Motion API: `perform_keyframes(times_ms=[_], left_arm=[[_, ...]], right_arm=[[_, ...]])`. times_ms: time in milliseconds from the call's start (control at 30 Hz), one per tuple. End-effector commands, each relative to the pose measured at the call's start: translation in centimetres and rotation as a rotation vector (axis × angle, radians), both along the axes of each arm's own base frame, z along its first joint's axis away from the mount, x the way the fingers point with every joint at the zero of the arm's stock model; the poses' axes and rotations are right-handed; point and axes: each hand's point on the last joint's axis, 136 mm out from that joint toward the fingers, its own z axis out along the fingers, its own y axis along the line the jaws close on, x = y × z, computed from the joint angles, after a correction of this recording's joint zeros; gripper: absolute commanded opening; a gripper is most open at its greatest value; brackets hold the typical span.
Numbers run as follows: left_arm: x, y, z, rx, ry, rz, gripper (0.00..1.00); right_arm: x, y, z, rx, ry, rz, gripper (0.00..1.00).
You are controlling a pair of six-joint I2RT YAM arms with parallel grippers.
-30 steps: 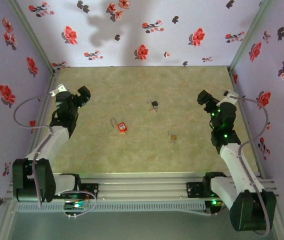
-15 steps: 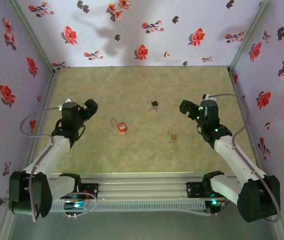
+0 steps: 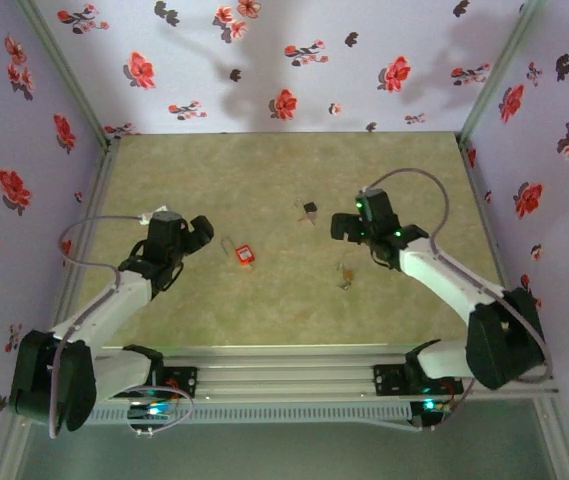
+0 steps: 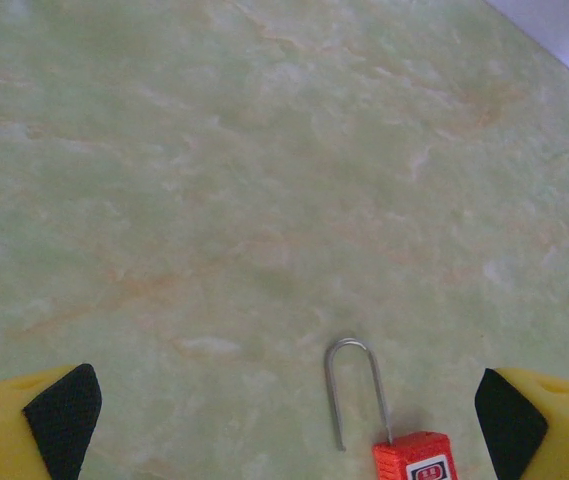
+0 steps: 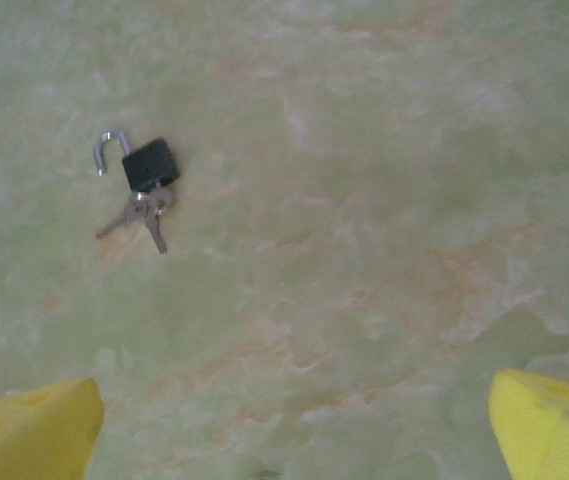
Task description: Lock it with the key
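The black padlock has an open silver shackle and keys in it; it lies flat on the table [image 3: 264, 170] at mid-back [image 3: 308, 210]. My right gripper [image 3: 340, 226] hovers just right of it, open and empty, its yellow fingertips [image 5: 549, 420] wide apart with the black padlock up and to the left. The red padlock [image 3: 243, 254] lies with its silver shackle [image 4: 354, 385] swung open. My left gripper [image 3: 202, 229] is open just left of it, and the padlock's red body [image 4: 416, 460] sits low between the spread fingers [image 4: 62, 418].
A small brass-coloured padlock [image 3: 345, 272] lies on the table below the right gripper. Flowered walls [image 3: 264, 60] close in the back and both sides. Bare green marbled surface stretches ahead of both grippers.
Both arms have swung inward from the table's sides: the left gripper toward the red padlock, the right toward the black padlock. The objects have not moved.
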Motion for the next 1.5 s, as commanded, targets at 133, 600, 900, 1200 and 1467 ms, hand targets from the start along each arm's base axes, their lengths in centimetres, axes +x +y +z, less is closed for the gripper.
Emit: perform_keyframes(times_ms=[133,600,900,1200,1467], left_arm=[[0.1,-0.3,-1.3,0.054,-0.008,-0.036,1.00],[-0.2,-1.3,-2.2,-0.003,-0.012,-0.063,1.00],[-0.3,-1.5,-2.5,-0.011,-0.005,-0.067,1.00],[-0.4,-1.6,-2.4,-0.008,-0.008,-0.073,1.00],[-0.3,-1.6,-2.4,-0.006,-0.010,-0.075,1.00]], right_arm=[[0.7,3.4,-2.0,-0.118,0.117,0.122,0.95],[5.2,7.5,-4.8,-0.158,0.246,0.210,0.86],[8.0,8.4,-6.6,-0.244,0.295,0.239,0.79],[10.2,8.6,-7.7,-0.259,0.333,0.247,0.73],[11.4,8.5,-8.8,-0.239,0.372,0.254,0.69]])
